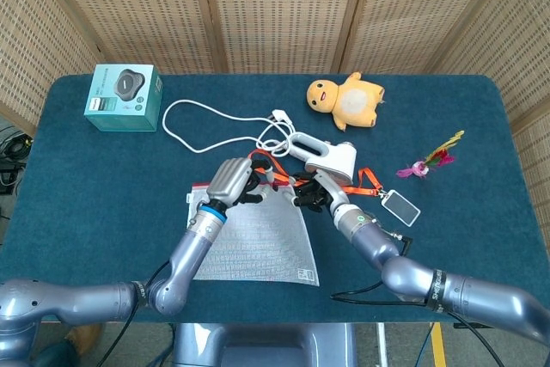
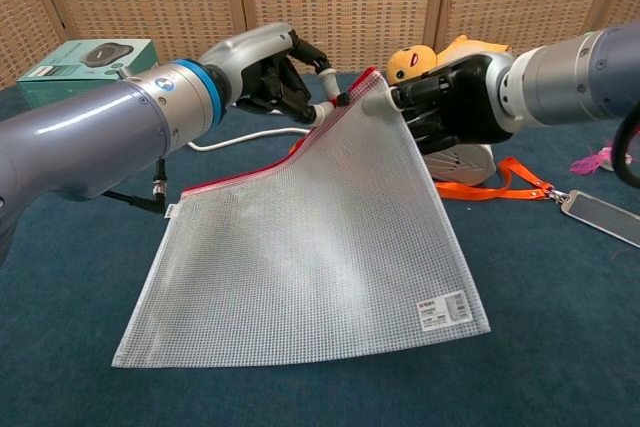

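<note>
A teal box, yellow plush toy and feather toy (pink-tipped) lie on the blue counter.

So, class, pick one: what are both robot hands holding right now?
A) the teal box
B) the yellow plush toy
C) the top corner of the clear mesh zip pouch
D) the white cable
C: in the chest view the left hand and right hand both grip the raised red-zip corner of the mesh zip pouch.

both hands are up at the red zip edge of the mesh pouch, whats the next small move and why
Probably ease the hands apart along the zip: the left hand and right hand both pinch the lifted corner of the mesh pouch, whose mouth looks closed.
</note>
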Controlling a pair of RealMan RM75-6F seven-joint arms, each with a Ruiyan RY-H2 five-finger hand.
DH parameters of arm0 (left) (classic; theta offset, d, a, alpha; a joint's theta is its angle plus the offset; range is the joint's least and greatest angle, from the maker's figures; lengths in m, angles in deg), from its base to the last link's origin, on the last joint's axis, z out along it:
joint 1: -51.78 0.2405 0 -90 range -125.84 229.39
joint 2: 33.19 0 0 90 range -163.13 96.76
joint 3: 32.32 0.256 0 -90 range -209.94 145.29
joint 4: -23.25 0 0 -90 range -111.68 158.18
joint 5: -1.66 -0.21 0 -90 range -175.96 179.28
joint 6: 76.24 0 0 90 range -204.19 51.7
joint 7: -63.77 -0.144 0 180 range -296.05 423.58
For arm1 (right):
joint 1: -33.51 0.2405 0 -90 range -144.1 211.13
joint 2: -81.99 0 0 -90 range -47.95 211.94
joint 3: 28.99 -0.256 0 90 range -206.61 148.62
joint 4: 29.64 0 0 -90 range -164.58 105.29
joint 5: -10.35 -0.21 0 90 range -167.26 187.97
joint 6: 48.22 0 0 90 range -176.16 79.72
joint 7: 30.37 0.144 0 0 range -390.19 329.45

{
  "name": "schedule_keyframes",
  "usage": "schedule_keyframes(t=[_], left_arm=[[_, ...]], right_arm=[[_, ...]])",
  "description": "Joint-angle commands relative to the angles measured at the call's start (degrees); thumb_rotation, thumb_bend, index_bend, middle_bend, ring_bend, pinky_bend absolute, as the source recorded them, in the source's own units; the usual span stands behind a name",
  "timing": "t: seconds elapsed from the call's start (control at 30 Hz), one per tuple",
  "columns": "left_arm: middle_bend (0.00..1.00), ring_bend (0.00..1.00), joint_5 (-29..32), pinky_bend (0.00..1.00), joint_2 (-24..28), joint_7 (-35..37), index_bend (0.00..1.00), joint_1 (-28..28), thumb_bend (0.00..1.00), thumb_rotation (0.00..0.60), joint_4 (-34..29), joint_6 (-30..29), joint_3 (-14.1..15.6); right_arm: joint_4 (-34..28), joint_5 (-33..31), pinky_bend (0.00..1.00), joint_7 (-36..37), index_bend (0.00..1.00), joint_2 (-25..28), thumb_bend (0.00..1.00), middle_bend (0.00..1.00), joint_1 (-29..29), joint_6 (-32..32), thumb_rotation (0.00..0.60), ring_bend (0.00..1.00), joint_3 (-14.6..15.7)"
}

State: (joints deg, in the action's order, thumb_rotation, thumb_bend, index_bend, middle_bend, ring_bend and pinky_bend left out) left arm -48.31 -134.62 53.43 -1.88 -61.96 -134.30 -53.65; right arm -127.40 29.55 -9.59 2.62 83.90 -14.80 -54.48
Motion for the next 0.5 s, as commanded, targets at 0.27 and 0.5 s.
schedule_keyframes(t=[0.27, 0.5], left_arm=[[1.00, 1.00, 0.0, 1.00, 0.5, 1.2, 0.85, 0.7, 0.72, 0.600, 1.2, 1.0, 0.0], [1.00, 1.00, -0.1, 1.00, 1.8, 1.3, 0.85, 1.2, 0.72, 0.600, 0.8, 1.2, -0.1]], right_arm=[[-0.6, 2.7, 1.00, 3.6, 0.70, 1.7, 0.73, 0.93, -1.8, -2.3, 0.600, 0.93, -1.9], [-0.8, 3.4, 1.00, 5.1, 0.70, 2.3, 0.73, 0.93, -2.3, -2.0, 0.600, 0.94, -2.5]])
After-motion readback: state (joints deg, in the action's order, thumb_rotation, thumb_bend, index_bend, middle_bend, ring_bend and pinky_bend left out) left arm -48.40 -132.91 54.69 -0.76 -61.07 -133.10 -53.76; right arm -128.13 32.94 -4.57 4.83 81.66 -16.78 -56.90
